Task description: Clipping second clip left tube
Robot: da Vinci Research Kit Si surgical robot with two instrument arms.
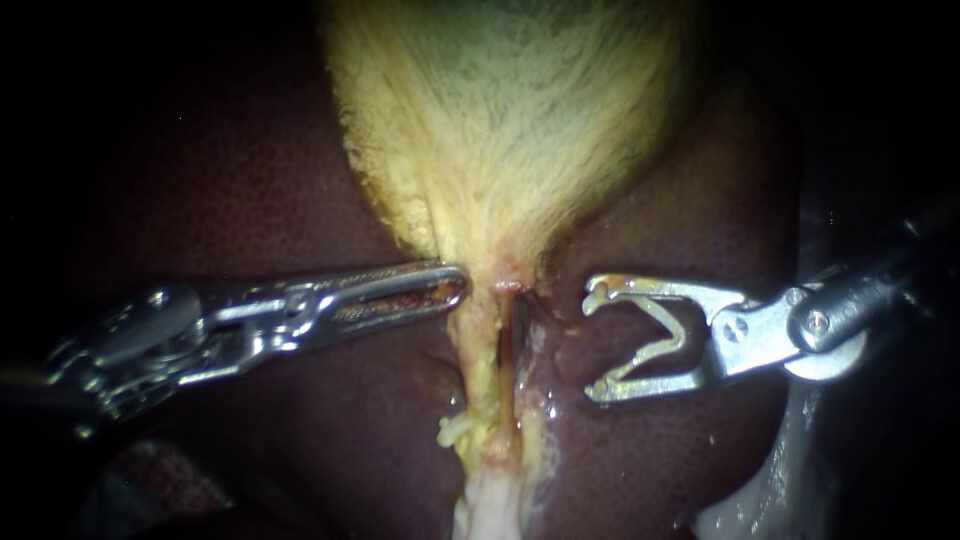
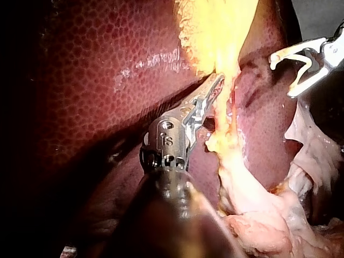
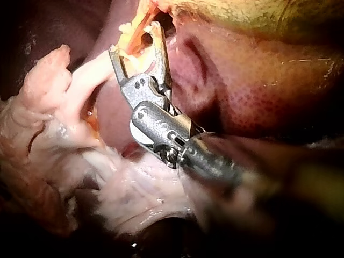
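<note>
Endoscope view. The yellow-green, fibrous gallbladder (image 1: 500,130) fills the upper centre of the frame and tapers to a narrow neck at mid-frame. The dark maroon liver (image 1: 250,200) lies on both sides of it.

The left tube (image 1: 478,365), a thin yellowish strand, runs from the neck straight down the centre toward the lower edge. A paler second strand (image 1: 532,370) lies just beside it on the right, with a dark slit between the two.

The left instrument (image 1: 458,285), a steel shaft with long slotted jaws, enters from the left at mid-height. Its hand is closed, jaws lying together. The tip touches the left edge of the yellow tissue at the neck. Whether any tissue is pinched cannot be told.

The right instrument (image 1: 595,342), a steel shaft with short hooked jaws, enters from the right. Its hand gapes wide and holds no tissue. It sits over the liver, near the strands but apart from them.

Left wrist view. The left instrument (image 2: 216,83) lies closed alongside the yellow strand (image 2: 228,115), and the right instrument (image 2: 283,76) is open beyond it.

Right wrist view. The right instrument (image 3: 134,38) is spread open. Contact with the tissue ahead of it cannot be told.
</note>
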